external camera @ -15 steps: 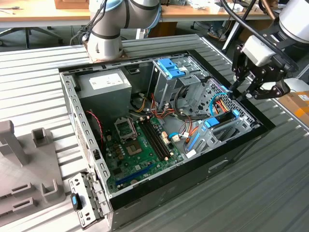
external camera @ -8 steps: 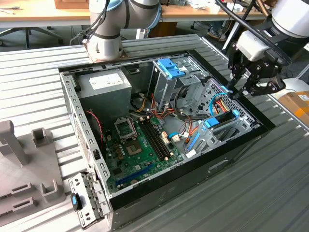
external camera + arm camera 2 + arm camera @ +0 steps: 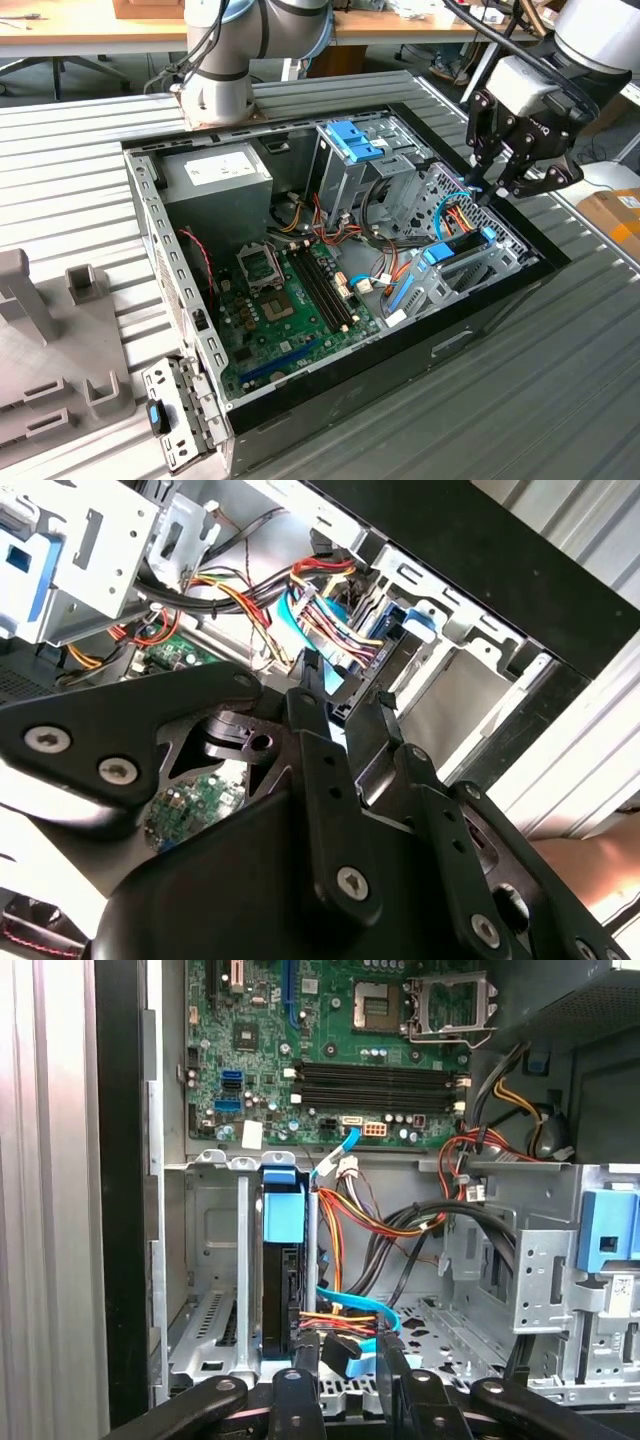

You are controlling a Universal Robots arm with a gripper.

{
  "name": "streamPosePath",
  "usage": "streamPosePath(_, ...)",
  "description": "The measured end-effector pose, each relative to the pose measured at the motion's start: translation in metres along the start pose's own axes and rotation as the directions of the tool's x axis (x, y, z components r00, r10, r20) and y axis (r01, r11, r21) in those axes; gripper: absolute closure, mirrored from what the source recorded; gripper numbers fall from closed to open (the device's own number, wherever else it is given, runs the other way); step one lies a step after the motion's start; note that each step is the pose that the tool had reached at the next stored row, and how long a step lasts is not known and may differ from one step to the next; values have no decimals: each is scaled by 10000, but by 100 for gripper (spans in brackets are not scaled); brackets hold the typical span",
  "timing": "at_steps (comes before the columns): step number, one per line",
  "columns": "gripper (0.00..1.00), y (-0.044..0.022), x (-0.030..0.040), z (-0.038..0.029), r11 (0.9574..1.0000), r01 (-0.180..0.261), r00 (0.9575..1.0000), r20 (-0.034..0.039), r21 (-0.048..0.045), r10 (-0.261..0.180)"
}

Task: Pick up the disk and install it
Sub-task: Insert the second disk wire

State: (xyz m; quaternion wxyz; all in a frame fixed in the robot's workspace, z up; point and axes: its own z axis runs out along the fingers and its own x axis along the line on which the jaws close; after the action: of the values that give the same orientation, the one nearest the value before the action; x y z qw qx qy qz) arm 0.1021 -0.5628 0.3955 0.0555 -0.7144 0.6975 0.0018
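Observation:
The disk (image 3: pixel 458 247) stands on edge in the drive bay at the corner of the open computer case on the exterior view's right, its blue carrier frame along its upper edge. In the first wrist view the disk (image 3: pixel 282 1260) is a dark slab with a blue tab, seated between the bay's metal rails. My gripper (image 3: pixel 483 190) hovers just above the disk's far end. Its two black fingers are apart in both wrist views (image 3: pixel 345 1360) (image 3: pixel 345 695), open, with only a blue cable and wires between them. One fingertip (image 3: pixel 300 1355) is close beside the disk's end.
A bundle of coloured cables (image 3: pixel 455 215) lies right under the gripper. A tall grey cage with a blue latch (image 3: pixel 350 140) stands mid-case, the power-supply box (image 3: pixel 218 172) at the back and the motherboard (image 3: pixel 290 300) on the floor. Grey fixtures (image 3: pixel 30 300) sit at the exterior view's left.

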Motion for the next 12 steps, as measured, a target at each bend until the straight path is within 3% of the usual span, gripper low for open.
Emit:
streamPosePath(1, 64, -1, 0, 1, 10000, -2, 10000, 0, -8, 2)
streamPosePath(2, 64, -55, -6, 16, 9998, -14, 10000, 1, -206, 14)
streamPosePath(3, 64, -85, -17, 23, 9994, -25, 10000, 0, -342, 25)
streamPosePath(4, 64, -102, -22, 29, 9992, -29, 10000, -10, -406, 29)
streamPosePath(7, 64, -116, -24, 34, 9990, -33, 10000, -59, -450, 30)
streamPosePath(12, 64, -114, -22, 62, 9990, -32, 10000, -62, -452, 29)
